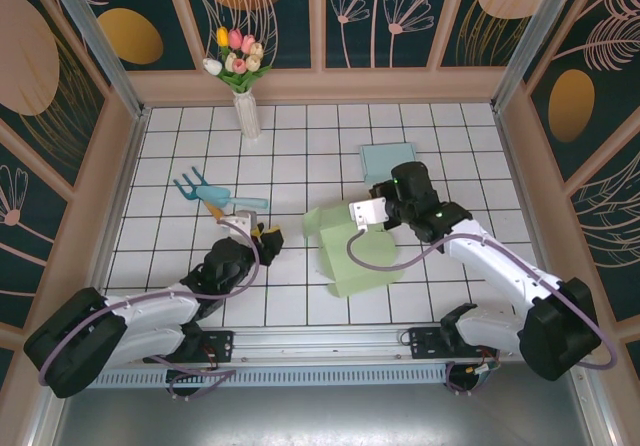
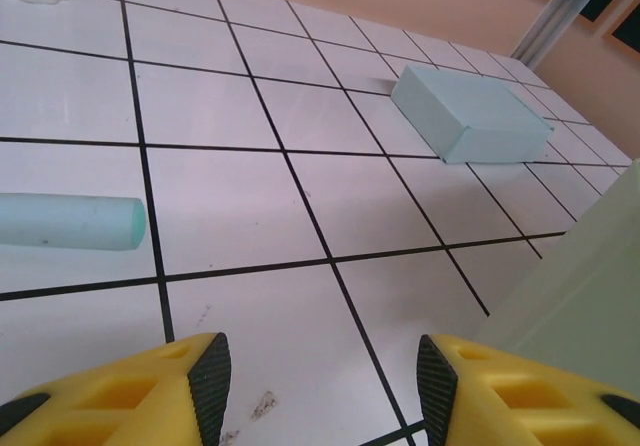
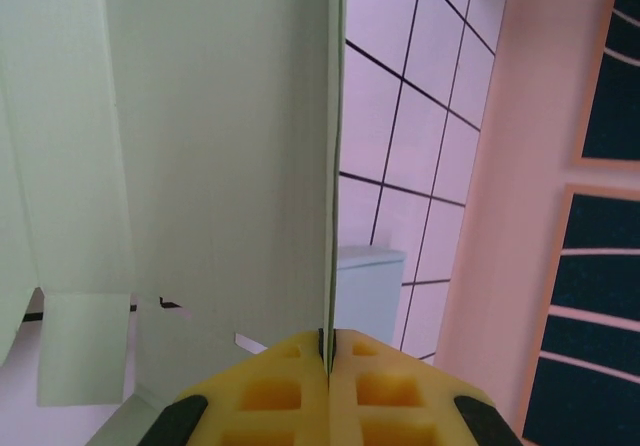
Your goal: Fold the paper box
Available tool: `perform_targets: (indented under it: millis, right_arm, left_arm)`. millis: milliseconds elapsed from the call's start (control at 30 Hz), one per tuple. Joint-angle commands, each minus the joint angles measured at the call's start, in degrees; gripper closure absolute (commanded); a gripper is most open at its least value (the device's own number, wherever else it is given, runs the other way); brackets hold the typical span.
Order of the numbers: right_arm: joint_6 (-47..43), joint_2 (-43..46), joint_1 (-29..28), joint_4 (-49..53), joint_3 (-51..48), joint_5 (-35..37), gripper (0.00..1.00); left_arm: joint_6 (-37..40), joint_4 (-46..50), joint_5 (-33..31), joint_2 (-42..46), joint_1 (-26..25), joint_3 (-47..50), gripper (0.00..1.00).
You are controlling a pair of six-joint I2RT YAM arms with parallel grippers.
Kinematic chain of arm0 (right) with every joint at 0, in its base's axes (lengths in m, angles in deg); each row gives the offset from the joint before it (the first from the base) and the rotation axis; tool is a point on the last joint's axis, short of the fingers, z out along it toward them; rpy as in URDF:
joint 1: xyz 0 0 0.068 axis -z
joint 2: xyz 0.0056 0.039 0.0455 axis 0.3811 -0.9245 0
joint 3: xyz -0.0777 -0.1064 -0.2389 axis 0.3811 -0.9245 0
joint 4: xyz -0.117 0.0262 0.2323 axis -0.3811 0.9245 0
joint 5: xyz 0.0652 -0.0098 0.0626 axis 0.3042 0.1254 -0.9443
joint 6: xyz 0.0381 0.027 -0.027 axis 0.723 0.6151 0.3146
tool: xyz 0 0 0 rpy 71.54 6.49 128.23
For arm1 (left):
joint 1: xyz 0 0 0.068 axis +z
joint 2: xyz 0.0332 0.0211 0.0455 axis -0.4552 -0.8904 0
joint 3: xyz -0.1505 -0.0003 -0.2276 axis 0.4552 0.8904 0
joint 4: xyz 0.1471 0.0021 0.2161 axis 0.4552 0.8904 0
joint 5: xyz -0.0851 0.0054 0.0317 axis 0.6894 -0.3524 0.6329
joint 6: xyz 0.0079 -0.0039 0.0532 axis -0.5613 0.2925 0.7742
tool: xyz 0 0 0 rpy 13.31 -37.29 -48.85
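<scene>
- right hand [image 3: 328,354]: pads together, clamped on the thin edge of one upright panel of the paper box [image 3: 200,156]. The sheet runs straight out from between the pads, so the bite looks square.
- left hand [image 2: 320,376]: fingers apart, nothing between them, low over the worktop [image 2: 230,196], just beside the box's left side.
- paper box: pale green, mid-worktop between the two arms. One wall is raised in the right hand's grip and the rest lies on the tiles. Small tabs and slits show at the panel's lower edge.
- step in hand, my read: standing up and creasing that wall. Rotate about the score line and don't pull along the sheet, since thin card will likely slip or buckle.
- put the left hand down on the base panel to pin it before swinging the wall over, or the whole sheet probably drags.
- watch the tabs: guide them inside so they don't snag on the edge.
- blue box [image 1: 388,158] sits just behind the right hand. Fork tool [image 1: 215,194] is off to the left, well apart. Keep the arc compact.
</scene>
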Motion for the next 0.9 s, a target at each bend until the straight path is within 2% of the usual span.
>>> perform_targets:
  millis: [0,167,300,467,667,867]
  right_arm:
    - [-2.81,0.0,-1.02,-3.6,-1.47,1.0,1.0]
    - [-2.97,-1.36,-1.24,-5.88,-2.66,1.7,1.0]
    - [-4.37,-1.89,-1.43,-8.18,-4.66,2.53,1.0]
    - [-6.46,-1.25,-1.09,-20.88,-12.13,4.06,1.0]
    - [-4.45,-0.04,-2.02,-31.51,-15.2,0.94,1.0]
    - [-7.9,-2.35,-3.92,-41.17,-17.04,2.66,1.0]
  left_arm:
    - [3.15,-6.87,3.82,-1.92,-0.06,0.55,0.44]
    - [4.66,-12.36,12.46,-7.78,-0.09,0.1,0.43]
    - [5.08,-13.29,13.02,-12.82,-0.06,-1.62,0.43]
    - [4.42,-16.53,14.22,-17.57,-0.1,-2.51,0.43]
    - [5.05,-14.95,11.42,-18.32,-0.05,-3.66,0.43]
    - [5.57,-13.38,6.67,-16.28,-0.1,-2.64,0.43]
